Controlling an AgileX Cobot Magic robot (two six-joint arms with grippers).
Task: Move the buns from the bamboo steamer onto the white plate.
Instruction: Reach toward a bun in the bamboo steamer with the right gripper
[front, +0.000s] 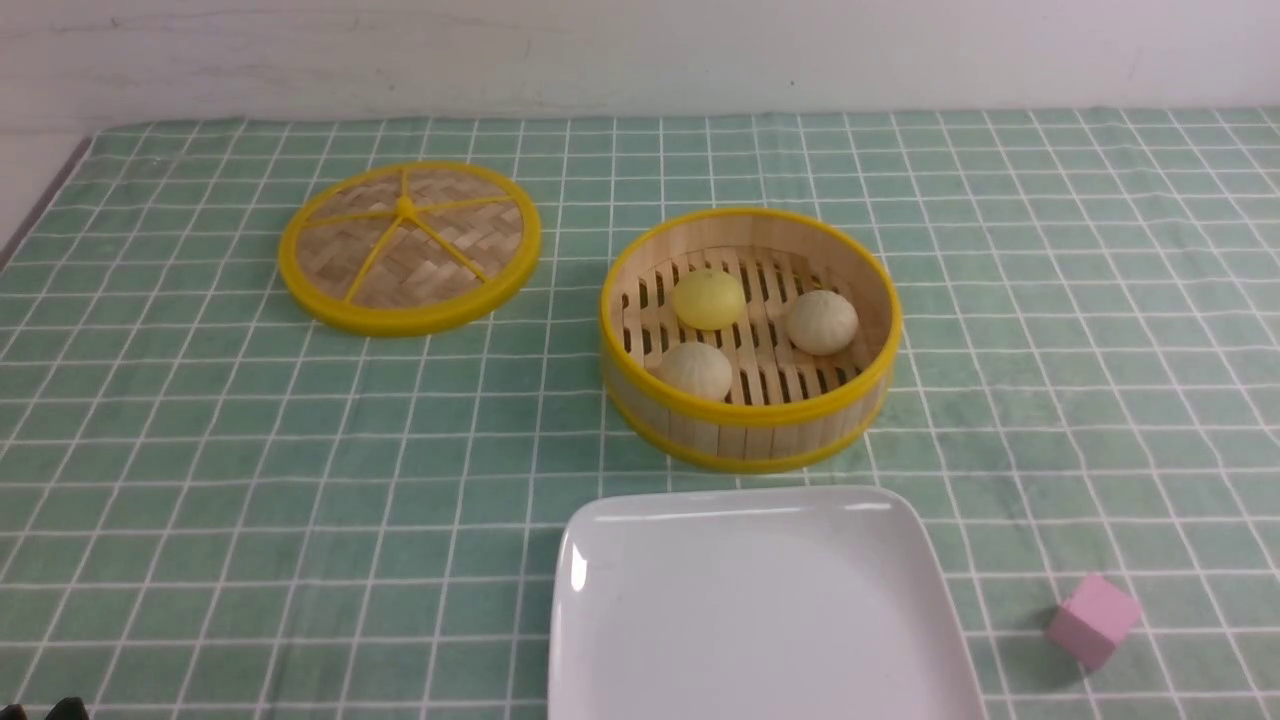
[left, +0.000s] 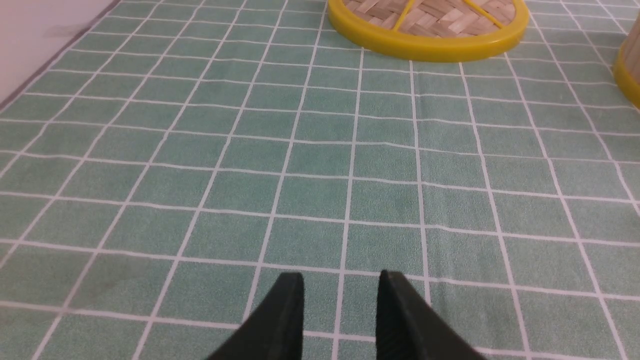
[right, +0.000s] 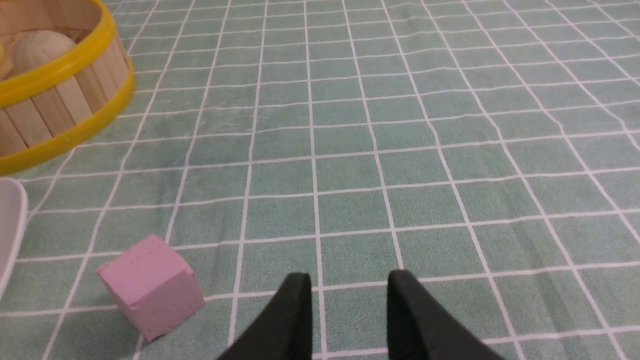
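Note:
The bamboo steamer stands mid-table and holds all three buns: a pale yellow one at the back, a beige one to the right and another beige one at the front left. Just in front of it lies the white plate, bare. My left gripper hovers open over bare cloth, far left of the steamer. My right gripper is open too, over cloth to the right of the steamer, where one beige bun peeks over the rim. Neither gripper's fingers show in the front view.
The woven steamer lid lies flat at the back left. A pink cube sits right of the plate, close to my right gripper. The plate's edge shows beside the cube. A green checked cloth covers the table.

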